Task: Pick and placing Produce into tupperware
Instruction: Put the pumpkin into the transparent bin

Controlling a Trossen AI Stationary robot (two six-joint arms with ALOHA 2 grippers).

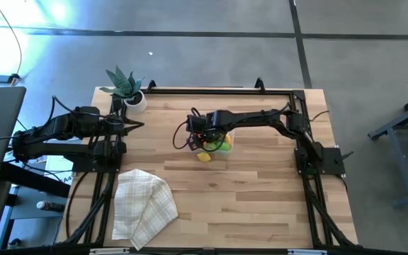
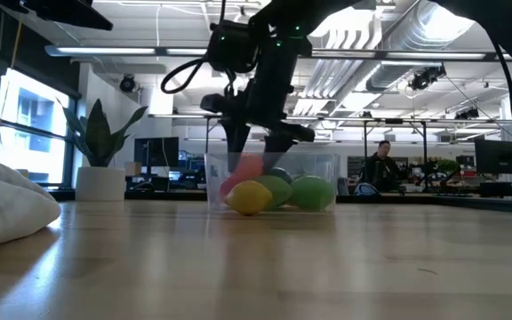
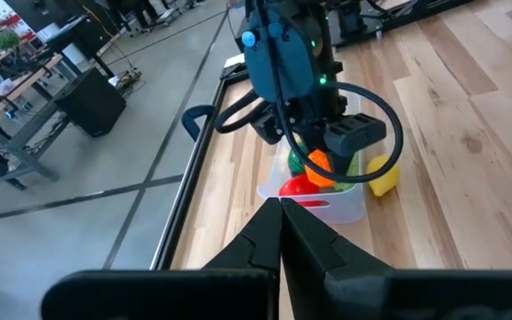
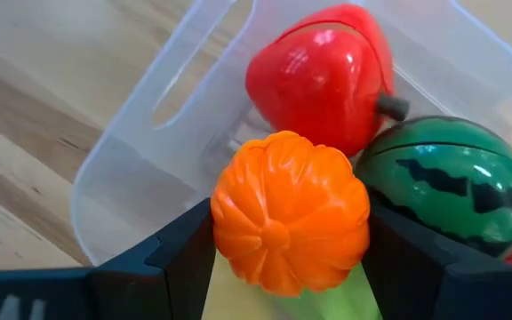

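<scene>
- R end effector (image 4: pixel 287 240) clamps orange toy pumpkin (image 4: pixel 290 212) over clear tupperware (image 4: pixel 140 116) (red apple (image 4: pixel 323 76), watermelon (image 4: pixel 452 182) inside).
- Lemon (image 1: pixel 203 156) on table (image 1: pixel 261 191), 6 o'clock of tub.
- L end effector (image 3: pixel 280 233) pinched closed, 9 o'clock edge.

An orange ribbed pumpkin (image 4: pixel 290 211) sits between black jaws above a glossy red pepper (image 4: pixel 323 76) and a dark-striped green watermelon (image 4: pixel 452 182) in the clear tupperware (image 4: pixel 145 124), with a yellow lemon (image 2: pixel 249 196) on the light wooden desk (image 1: pixel 246 191) beside a pale checked cloth (image 1: pixel 142 205).
</scene>
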